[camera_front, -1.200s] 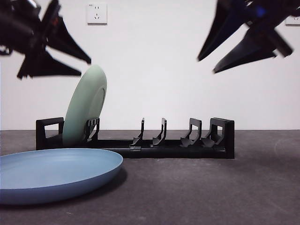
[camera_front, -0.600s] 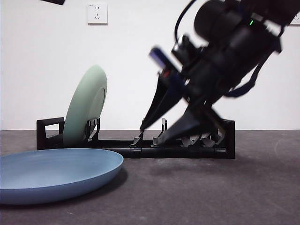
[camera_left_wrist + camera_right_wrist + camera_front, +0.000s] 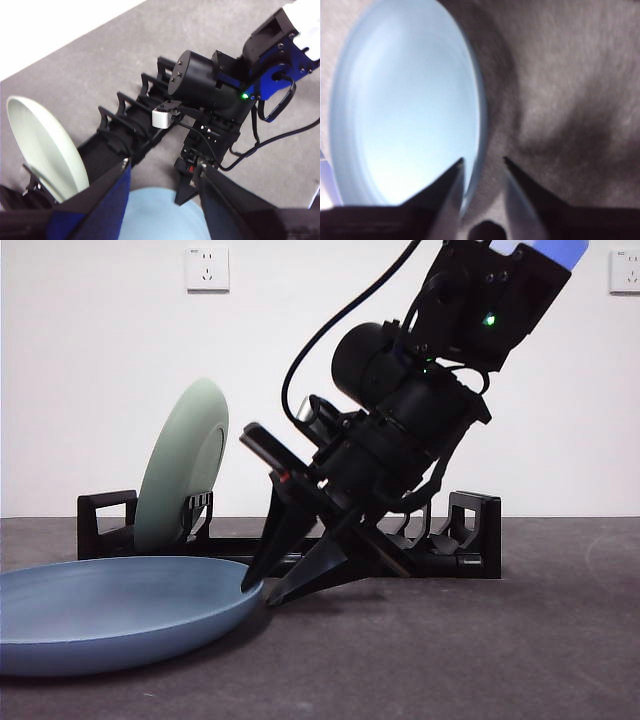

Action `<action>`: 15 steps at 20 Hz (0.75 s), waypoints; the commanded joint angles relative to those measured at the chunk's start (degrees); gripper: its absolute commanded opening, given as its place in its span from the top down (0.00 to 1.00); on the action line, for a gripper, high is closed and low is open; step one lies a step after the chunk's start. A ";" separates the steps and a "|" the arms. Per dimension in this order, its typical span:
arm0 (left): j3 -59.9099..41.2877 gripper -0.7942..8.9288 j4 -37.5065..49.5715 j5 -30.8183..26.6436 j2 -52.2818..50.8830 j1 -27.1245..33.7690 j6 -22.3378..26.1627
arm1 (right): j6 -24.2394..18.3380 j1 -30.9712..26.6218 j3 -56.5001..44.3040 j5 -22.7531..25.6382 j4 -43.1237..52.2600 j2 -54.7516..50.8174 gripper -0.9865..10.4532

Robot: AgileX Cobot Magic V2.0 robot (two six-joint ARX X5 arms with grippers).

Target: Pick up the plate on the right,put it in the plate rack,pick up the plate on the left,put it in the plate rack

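Observation:
A blue plate point(image 3: 110, 610) lies flat on the dark table at the near left. My right gripper point(image 3: 258, 592) has come down at its right rim, open. In the right wrist view the right gripper point(image 3: 483, 161) has one jaw over the blue plate point(image 3: 405, 110) and the other outside its rim. A pale green plate point(image 3: 185, 465) stands on edge in the left end of the black plate rack point(image 3: 478, 540). My left gripper point(image 3: 164, 165) hangs open and empty high above the blue plate point(image 3: 160, 215), the green plate point(image 3: 45, 145) and the rack point(image 3: 130, 130).
The right arm's dark body and its cable cover the middle of the rack in the front view. A white wall with a socket point(image 3: 207, 268) rises just behind the rack. Bare grey table point(image 3: 480, 650) stretches to the near right.
The right arm swung down from the upper right, across the rack, to the blue plate's right rim. The left gripper rose out of the front view. Both plates stayed put.

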 commanded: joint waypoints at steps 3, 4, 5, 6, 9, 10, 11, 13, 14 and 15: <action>0.07 0.69 -1.01 -2.54 -0.02 -0.31 0.50 | 0.39 0.79 0.26 0.39 -0.55 0.74 0.92; 0.07 0.69 -1.25 -2.73 -0.02 -0.31 0.57 | 0.87 0.87 0.26 0.37 -0.76 0.74 0.92; 0.07 0.69 -1.40 -2.71 -0.02 -0.31 0.74 | 1.42 0.87 0.26 0.28 -1.20 0.74 0.92; 0.07 0.69 -1.57 -2.71 -0.02 -0.31 1.09 | 1.40 0.87 0.26 0.13 -2.03 0.57 0.92; 0.07 0.69 -2.01 -2.43 0.04 -0.31 2.60 | -0.04 0.74 0.26 0.39 -6.73 -1.62 0.92; 0.07 0.69 -2.34 -2.34 0.04 -0.31 3.56 | -1.07 0.70 0.26 0.81 -8.50 -2.75 0.92; 0.07 0.69 -2.89 -2.14 0.04 -0.31 4.28 | -2.14 0.70 0.26 1.77 -10.19 -4.00 0.92; 0.07 0.69 -4.87 3.45 0.22 -0.79 8.76 | -4.70 0.50 0.26 5.90 -14.43 -7.02 0.92; 0.07 0.69 -6.60 6.12 0.26 -1.79 11.45 | -5.55 0.35 0.26 7.98 -16.22 -8.52 0.92; 0.07 0.69 -8.59 6.99 0.55 -3.63 13.07 | -6.32 0.22 0.26 9.70 -18.08 -10.16 0.92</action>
